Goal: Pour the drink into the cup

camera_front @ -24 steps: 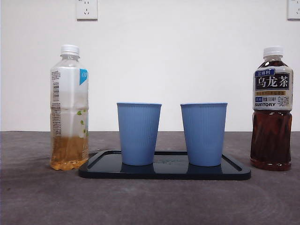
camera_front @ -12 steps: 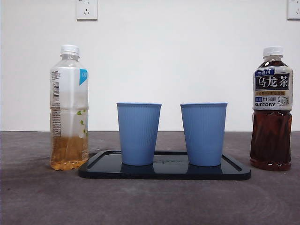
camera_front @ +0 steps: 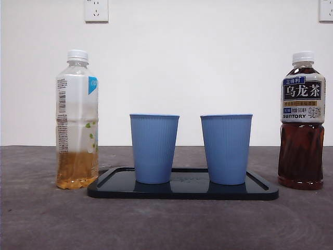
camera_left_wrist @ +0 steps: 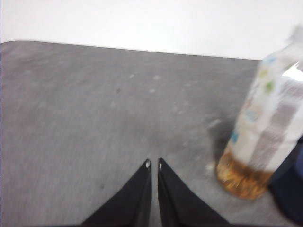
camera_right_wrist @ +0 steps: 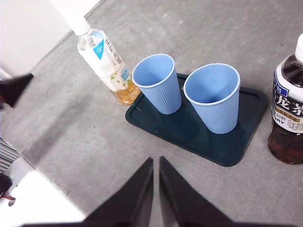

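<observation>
Two empty blue ribbed cups [camera_front: 154, 148] [camera_front: 226, 149] stand upright on a dark tray [camera_front: 182, 190]. Left of the tray is a clear bottle [camera_front: 77, 120] with a white cap and a little pale drink at its bottom. To the tray's right stands a dark oolong tea bottle [camera_front: 302, 125], nearly full and capped. My left gripper [camera_left_wrist: 153, 163] is shut and empty above the table, a short way from the pale bottle [camera_left_wrist: 262, 137], which looks blurred. High over the near side of the tray [camera_right_wrist: 199, 127], my right gripper [camera_right_wrist: 156, 161] is shut and empty, looking down on both cups [camera_right_wrist: 157, 90] [camera_right_wrist: 213, 97].
A white wall with sockets [camera_front: 96, 9] stands close behind the table. The grey tabletop [camera_front: 166, 224] spreads in front of the tray. In the right wrist view the other arm's dark tip [camera_right_wrist: 14, 87] shows to the left of the pale bottle [camera_right_wrist: 106, 61], and the dark bottle [camera_right_wrist: 289, 118] stands beside the tray.
</observation>
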`<control>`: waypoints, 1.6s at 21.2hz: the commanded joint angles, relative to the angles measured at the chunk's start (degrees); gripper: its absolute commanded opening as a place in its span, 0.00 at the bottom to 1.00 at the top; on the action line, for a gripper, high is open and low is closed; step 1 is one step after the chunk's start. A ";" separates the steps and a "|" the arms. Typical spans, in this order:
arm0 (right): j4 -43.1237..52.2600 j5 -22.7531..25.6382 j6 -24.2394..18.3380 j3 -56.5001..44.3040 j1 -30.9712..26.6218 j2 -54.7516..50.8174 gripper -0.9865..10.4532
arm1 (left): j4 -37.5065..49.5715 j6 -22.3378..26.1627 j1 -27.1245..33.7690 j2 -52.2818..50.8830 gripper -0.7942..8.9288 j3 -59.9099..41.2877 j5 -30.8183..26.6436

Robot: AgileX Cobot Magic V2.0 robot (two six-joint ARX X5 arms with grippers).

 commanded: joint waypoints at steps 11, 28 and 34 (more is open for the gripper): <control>0.74 -0.15 -0.46 0.63 0.00 0.33 0.10 | 2.60 -0.26 0.31 -5.31 0.10 -7.65 -2.95; 11.63 8.81 -8.11 -6.82 -3.61 -5.66 0.10 | 2.60 -0.26 0.31 -5.31 0.10 -7.65 -2.95; 38.66 25.70 -7.52 -36.92 -7.61 -23.32 0.10 | 2.60 -0.26 0.31 -5.31 0.10 -7.65 -2.95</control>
